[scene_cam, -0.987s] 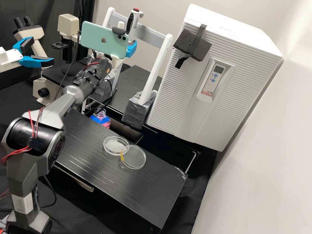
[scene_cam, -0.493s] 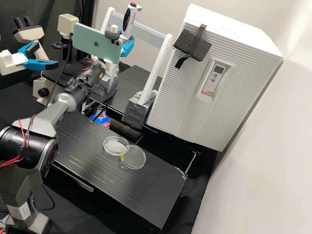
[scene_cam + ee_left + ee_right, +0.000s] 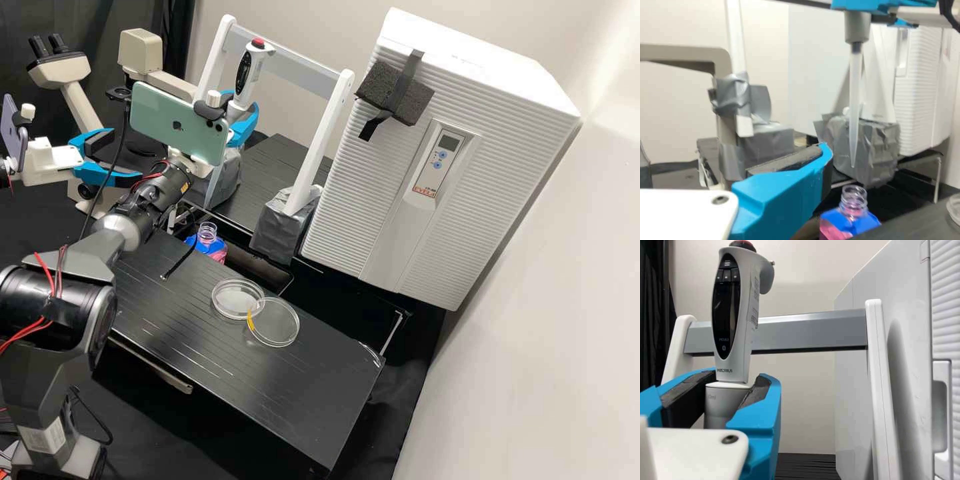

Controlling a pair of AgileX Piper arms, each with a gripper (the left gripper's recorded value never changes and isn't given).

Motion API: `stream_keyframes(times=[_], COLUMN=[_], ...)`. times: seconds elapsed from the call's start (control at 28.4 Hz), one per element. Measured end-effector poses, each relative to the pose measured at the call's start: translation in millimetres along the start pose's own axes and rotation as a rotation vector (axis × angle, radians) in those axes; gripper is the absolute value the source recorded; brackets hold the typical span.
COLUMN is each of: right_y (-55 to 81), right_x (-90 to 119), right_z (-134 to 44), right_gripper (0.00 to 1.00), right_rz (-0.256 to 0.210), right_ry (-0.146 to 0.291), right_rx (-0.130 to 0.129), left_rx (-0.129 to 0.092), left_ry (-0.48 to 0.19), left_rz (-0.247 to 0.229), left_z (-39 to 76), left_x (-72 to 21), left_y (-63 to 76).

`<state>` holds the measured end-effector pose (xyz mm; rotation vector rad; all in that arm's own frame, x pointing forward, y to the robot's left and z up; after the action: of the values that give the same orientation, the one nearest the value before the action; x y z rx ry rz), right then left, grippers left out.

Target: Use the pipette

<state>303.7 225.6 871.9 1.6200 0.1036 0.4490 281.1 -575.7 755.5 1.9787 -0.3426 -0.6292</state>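
Right now we have the white and grey electronic pipette [image 3: 737, 315] with its red top button held upright, the right arm's jaws clamped low on its body, up in front of the white stand [image 3: 327, 127]. Its long clear tip [image 3: 854, 105] hangs over the small open-necked bottle of pink liquid [image 3: 852, 220] at the back edge of the black slatted desk [image 3: 300, 393], tip and neck only a little apart. In the left wrist view the two line up, though we cannot judge depth from that alone. We would check the centring first, then lower straight down with the pipette vertical, so the tip clears the rim and stops in the liquid. The left arm's jaws stand apart and hold nothing, off by the beige microscope [image 3: 60, 67]. Two clear round dishes [image 3: 237, 298] lie overlapping farther forward.
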Motion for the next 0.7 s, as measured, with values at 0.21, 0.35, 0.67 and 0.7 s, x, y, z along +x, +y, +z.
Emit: stream_keyframes(times=[0.21,0.35,0.67,0.7], right_y=[-9.7,-20.3,-30.7,-30.4], right_x=[-2,-4,-7,-7], right_z=[7.1,16.3,24.1,24.2], right_gripper=[0.0,0.0,0.0,0.0], right_rz=[0.045,0.025,-0.003,0.003], right_ry=[0.008,-0.012,-0.031,-0.028], right_rx=[-0.018,-0.037,-0.049,-0.049], left_rx=[0.023,0.04,0.049,0.05], left_ry=[-0.013,-0.039,-0.07,-0.076], left_rz=[-0.039,-0.082,-0.14,-0.141], left_z=[4.9,11.1,19.7,21.1], left_x=[1.1,-1.9,-5.6,-5.6], left_y=[-9.9,-20.3,-35.0,-35.4])
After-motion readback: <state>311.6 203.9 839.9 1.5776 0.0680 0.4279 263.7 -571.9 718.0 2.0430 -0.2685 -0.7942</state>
